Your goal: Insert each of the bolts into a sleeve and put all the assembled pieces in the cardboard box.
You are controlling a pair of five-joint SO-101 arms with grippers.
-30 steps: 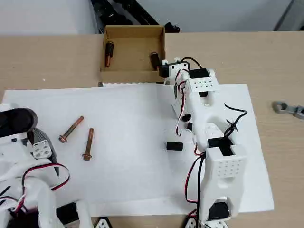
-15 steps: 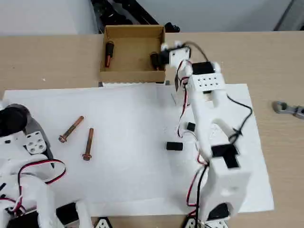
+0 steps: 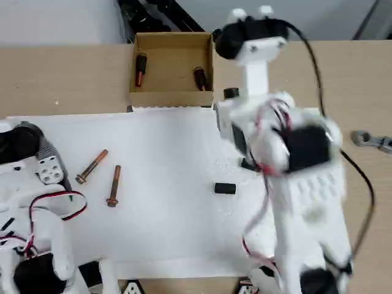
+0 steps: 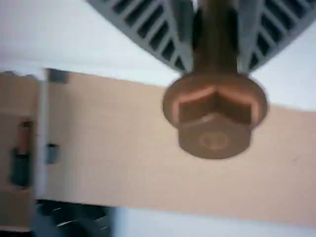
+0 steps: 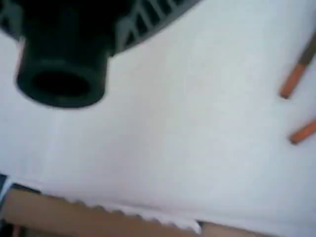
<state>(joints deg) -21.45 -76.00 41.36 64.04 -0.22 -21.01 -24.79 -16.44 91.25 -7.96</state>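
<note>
The left gripper [image 4: 216,54] is clamping a copper-coloured bolt [image 4: 215,116] by its shank, with the head sticking out past the fingers. The right gripper [image 5: 69,22] is pinching a black sleeve [image 5: 61,74] with its open bore facing outward. Both sets of jaws are closed on their parts. I judge that each arm is carrying one half of a pair so that the shank and bore can be lined up in the air and pushed together. The right arm [image 3: 288,153] is standing tall over the right half of the paper sheet [image 3: 165,233].

The cardboard box [image 3: 171,98] is sitting against the sheet's back edge, probably so that both arms can reach it. Two assembled pieces are already lying inside, one [image 3: 141,68] by the left wall and one [image 3: 199,78] by the right wall. Two loose bolts [image 3: 92,166] [image 3: 113,185] are lying near the sheet's left edge, close to the left arm. A spare sleeve [image 3: 225,188] is lying near the sheet's middle.

The sheet is covering most of a tan, wood-look table [image 3: 61,73], likely to make the small parts stand out. A small metal tool [image 3: 367,139] is lying near the table's right edge. Dark gear [image 3: 153,15] is showing beyond the back edge, with pale surfaces on either side of it.
</note>
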